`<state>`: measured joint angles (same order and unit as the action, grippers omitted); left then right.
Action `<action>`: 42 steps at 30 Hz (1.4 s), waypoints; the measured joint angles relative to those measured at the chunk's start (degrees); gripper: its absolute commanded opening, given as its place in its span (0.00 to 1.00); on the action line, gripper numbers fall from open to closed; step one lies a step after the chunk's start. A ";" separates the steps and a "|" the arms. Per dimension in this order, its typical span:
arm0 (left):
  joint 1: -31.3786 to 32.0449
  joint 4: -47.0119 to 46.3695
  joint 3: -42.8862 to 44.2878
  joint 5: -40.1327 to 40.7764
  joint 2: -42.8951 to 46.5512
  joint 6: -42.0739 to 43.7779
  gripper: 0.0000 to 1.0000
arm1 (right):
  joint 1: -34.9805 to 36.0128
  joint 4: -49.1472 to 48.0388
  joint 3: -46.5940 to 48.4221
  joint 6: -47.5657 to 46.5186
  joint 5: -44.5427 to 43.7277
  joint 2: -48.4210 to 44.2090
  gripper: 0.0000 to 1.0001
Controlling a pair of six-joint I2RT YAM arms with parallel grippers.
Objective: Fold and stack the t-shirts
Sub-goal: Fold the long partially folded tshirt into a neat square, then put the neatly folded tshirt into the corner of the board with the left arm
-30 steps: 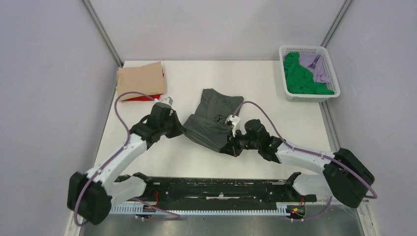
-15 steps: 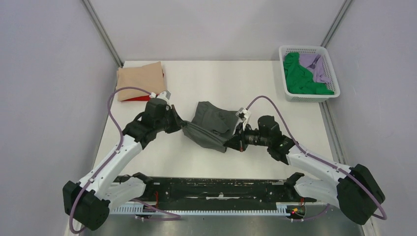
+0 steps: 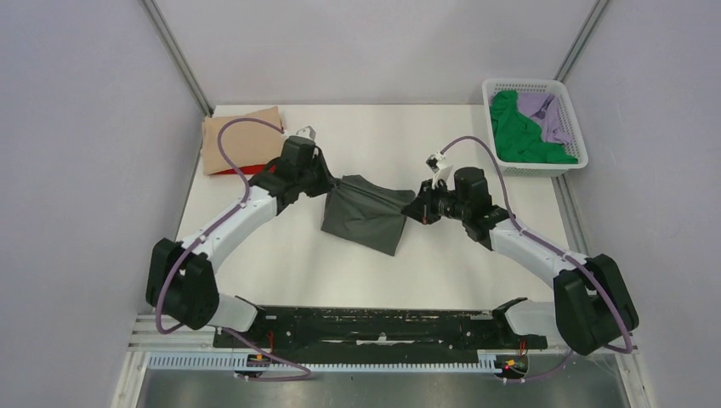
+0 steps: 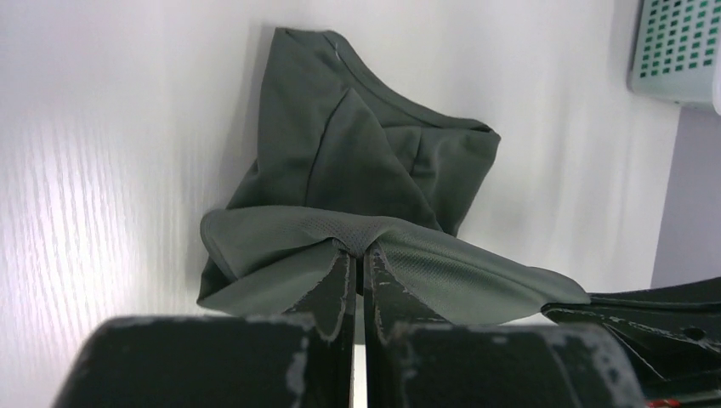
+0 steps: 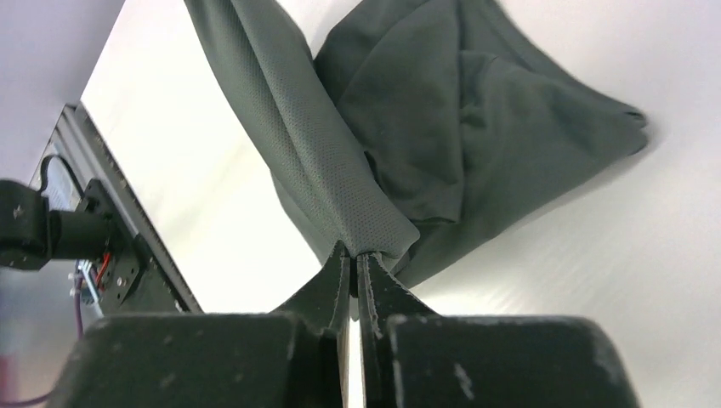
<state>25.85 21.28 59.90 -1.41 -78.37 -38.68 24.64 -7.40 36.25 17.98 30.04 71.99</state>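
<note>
White plastic lattice basket (image 3: 536,170), upper right: crumpled green cloth t-shirt (image 3: 519,136) and lilac t-shirt (image 3: 553,119) inside. Upper left of white table (image 3: 374,136): folded tan t-shirt (image 3: 242,140) over red t-shirt (image 3: 231,170). Centre: dark grey t-shirt (image 3: 366,217), top edge pinched by left gripper (image 3: 327,183) and right gripper (image 3: 417,211), the rest draped on the table. Pale grey walls.

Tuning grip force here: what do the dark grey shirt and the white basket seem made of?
Dark grey t-shirt: soft matte knit cloth, perhaps sports mesh; a fine dotted weave shows up close, and it sags in folds. Basket: apparently rigid white plastic, smooth, moulded as an open lattice.
</note>
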 measured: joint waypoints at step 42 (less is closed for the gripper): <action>-4.52 -7.98 25.73 -18.82 -35.85 3.74 1.00 | -6.45 -13.40 14.86 1.25 9.49 23.47 0.98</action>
<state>21.32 13.30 85.62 -20.23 -114.21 -34.94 18.20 -20.80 51.11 19.22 39.53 95.46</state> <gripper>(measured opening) 0.993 0.979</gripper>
